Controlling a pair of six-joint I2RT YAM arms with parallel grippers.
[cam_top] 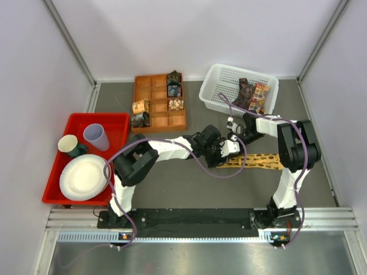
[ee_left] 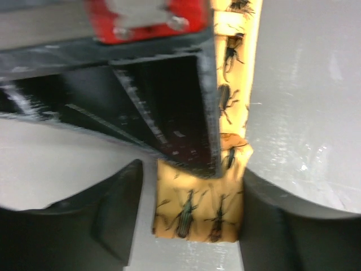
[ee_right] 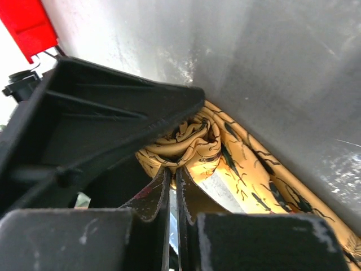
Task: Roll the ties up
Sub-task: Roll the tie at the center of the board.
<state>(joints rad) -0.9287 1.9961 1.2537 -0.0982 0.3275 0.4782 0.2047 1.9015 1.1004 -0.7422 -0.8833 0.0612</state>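
The grey bench [cam_top: 189,189] carries the golden-yellow tie [cam_top: 262,161], a flat strip lying crosswise near the right arm, its end toward the left arm bunched into a small roll. The left gripper [ee_left: 192,217] stands apart, straddling that end. The right gripper [ee_right: 174,183] is pinched together on the rolled fabric.

We see the left claw [cam_top: 219,153] and right claw [cam_top: 233,139] close together, the yellow tie [cam_top: 264,161] lying just right of them.

The top camera looks steeply down over the whole desk [cam_top: 172,195]. Both wrist cameras hang very close above the yellow tie [cam_top: 261,161], seemingly facing down; all 3 views share it.
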